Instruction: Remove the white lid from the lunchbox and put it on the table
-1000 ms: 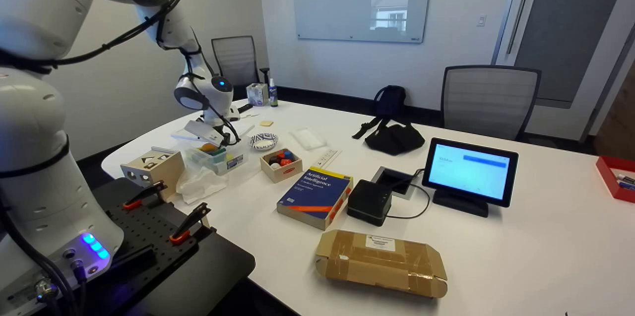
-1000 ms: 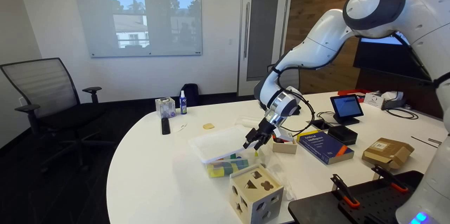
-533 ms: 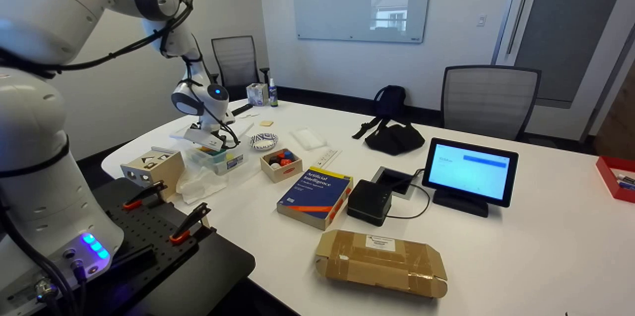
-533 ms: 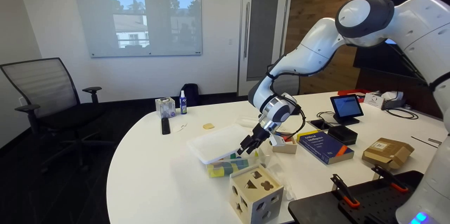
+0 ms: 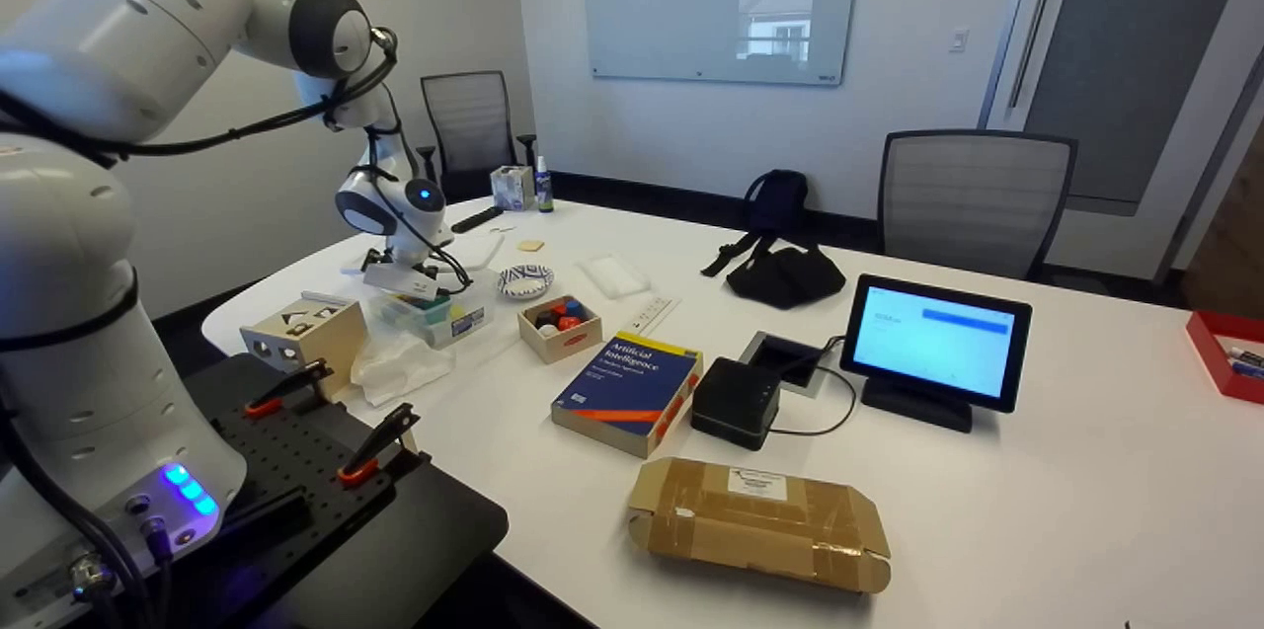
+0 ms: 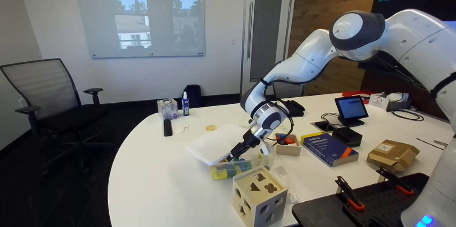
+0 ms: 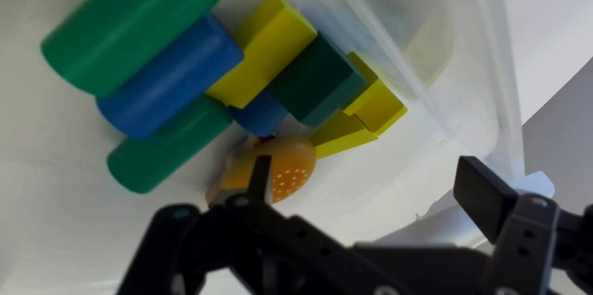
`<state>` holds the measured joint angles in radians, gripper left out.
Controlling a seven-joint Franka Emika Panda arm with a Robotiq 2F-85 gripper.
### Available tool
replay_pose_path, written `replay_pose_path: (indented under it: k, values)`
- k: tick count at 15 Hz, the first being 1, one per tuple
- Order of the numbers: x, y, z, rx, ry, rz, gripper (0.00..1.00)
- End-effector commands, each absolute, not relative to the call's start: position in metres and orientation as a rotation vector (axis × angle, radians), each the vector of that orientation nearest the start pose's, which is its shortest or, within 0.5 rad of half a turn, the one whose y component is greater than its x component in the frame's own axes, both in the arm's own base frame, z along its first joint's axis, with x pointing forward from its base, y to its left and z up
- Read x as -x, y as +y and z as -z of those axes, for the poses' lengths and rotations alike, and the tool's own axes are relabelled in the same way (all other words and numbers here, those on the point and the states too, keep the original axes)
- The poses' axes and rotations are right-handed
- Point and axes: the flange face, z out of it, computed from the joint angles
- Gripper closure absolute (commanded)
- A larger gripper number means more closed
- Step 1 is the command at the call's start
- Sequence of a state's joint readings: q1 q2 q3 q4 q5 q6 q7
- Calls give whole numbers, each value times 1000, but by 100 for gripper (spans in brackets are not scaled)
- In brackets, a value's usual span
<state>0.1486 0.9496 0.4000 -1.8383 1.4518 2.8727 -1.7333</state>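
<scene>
If lowered with jaws spread wide and empty above the lunchbox (image 6: 255, 163), could hit toy blocks (image 7: 266, 56). If drifting sideways, could shove the white lid (image 6: 213, 144), apparently overlapping the lunchbox's edge, across the surface (image 6: 153, 180).

The white table (image 5: 1037, 511) bears a lunchbox (image 5: 464, 324), book (image 5: 625, 387) and package (image 5: 760, 528)

A glass board (image 6: 142, 16) hung beyond a broad white bench (image 6: 149, 184) in an office meeting room, where, in an exterior view, a mesh-backed chair (image 6: 46, 89) stood at 9 o'clock and a wall screen (image 6: 406, 1) at 2 o'clock read "Meet."
</scene>
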Motion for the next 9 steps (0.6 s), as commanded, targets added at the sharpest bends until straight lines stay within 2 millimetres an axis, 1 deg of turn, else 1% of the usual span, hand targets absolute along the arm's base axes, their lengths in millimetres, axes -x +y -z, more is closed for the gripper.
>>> replay_pose_path:
  k: [1, 4, 9]
  values:
    - [-529, 286, -20, 2349, -889, 531, 0]
    - [-534, 303, -20, 2316, -932, 569, 0]
    - [-536, 333, -28, 2248, -983, 619, 0]
